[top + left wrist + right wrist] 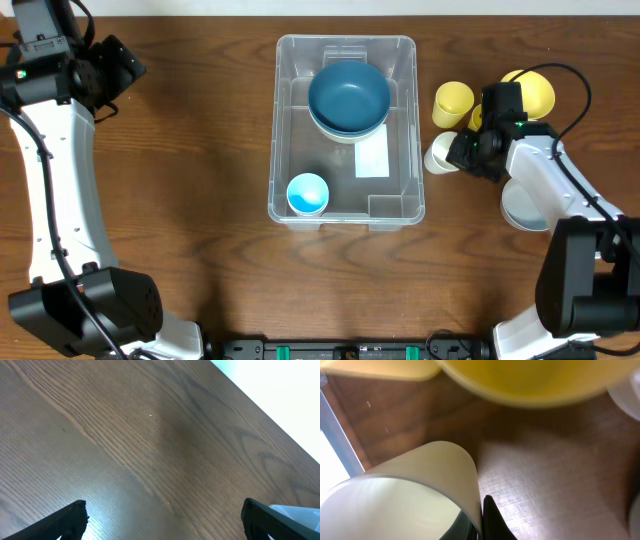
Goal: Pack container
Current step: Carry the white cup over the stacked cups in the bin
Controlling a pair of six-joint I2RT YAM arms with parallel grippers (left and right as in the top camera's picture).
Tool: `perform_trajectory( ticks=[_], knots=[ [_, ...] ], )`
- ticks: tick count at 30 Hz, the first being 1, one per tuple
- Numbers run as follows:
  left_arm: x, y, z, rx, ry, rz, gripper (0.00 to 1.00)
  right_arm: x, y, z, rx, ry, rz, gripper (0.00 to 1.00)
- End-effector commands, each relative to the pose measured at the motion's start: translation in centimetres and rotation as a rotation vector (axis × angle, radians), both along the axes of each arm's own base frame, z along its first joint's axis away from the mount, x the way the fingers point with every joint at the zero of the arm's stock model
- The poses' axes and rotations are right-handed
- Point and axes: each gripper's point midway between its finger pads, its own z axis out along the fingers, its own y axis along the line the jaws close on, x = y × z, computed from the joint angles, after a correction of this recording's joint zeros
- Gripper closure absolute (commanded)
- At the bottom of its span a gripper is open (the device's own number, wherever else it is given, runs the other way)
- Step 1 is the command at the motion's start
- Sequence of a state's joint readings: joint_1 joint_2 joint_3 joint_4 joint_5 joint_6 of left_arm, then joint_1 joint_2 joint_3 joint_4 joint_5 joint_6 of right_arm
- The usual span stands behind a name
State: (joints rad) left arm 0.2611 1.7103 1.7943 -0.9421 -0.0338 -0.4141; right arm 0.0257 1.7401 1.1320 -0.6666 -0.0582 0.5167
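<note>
The container (pixel 285 120) stood at the middle of the table (pixel 180 250), its long axis running from the far edge toward the robot's side and its open top facing up. Bare wood lay broad on its left and in a wide strip along the near edge, while its right side was crowded. There a yellow cup (pixel 453 102), a yellow bowl (pixel 535 90), a white cup (pixel 438 155) and a pale bowl (pixel 522 208) sat near one another, the yellow cup and the white cup just beside the container's right wall.

Inside the container, a blue bowl (pixel 349 95) filled the far end, nested on a paler one. A small light-blue cup (pixel 308 193) stood in the near left corner, and a white label (pixel 372 160) lay on the floor toward the right wall.

The right gripper (pixel 463 150) hung just right of the container with the white cup between them. In the right wrist view its fingers sat narrow — one inside the cup, one outside — pinched on the cup's wall. The left gripper (pixel 122 65) was well apart from the container at the far left corner of the table. Its fingers (pixel 70 520) were spread wide over bare wood — nothing between them — with the table's edge running close by.
</note>
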Motion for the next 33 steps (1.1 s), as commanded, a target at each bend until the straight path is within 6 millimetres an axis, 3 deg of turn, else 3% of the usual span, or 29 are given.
perform_trajectory(
  ticks=[1,5,9,14,19,26,33],
  knots=[
    [-0.1,0.4,0.2,0.016,0.001,0.003,0.02,0.0,0.2,3.1,-0.014,-0.079,0.088,0.99],
    [-0.1,0.4,0.2,0.016,0.001,0.003,0.02,-1.3,0.3,7.4,-0.034,-0.159,0.139,0.99],
    [-0.1,0.4,0.2,0.016,0.001,0.003,0.02,-4.0,1.0,12.6,-0.04,-0.265,0.179,0.99],
    [-0.1,0.4,0.2,0.016,0.001,0.003,0.02,-7.1,4.3,18.8,-0.042,-0.463,0.337,0.99],
    [-0.1,0.4,0.2,0.016,0.001,0.003,0.02,-9.4,9.3,22.4,0.014,-0.611,0.511,0.99],
    [-0.1,0.4,0.2,0.016,0.001,0.003,0.02,-10.4,16.9,22.4,0.102,-0.65,0.756,0.99],
    [-0.1,0.4,0.2,0.016,0.001,0.003,0.02,-9.9,22.4,18.7,0.082,-0.48,0.928,0.99]
  ],
)
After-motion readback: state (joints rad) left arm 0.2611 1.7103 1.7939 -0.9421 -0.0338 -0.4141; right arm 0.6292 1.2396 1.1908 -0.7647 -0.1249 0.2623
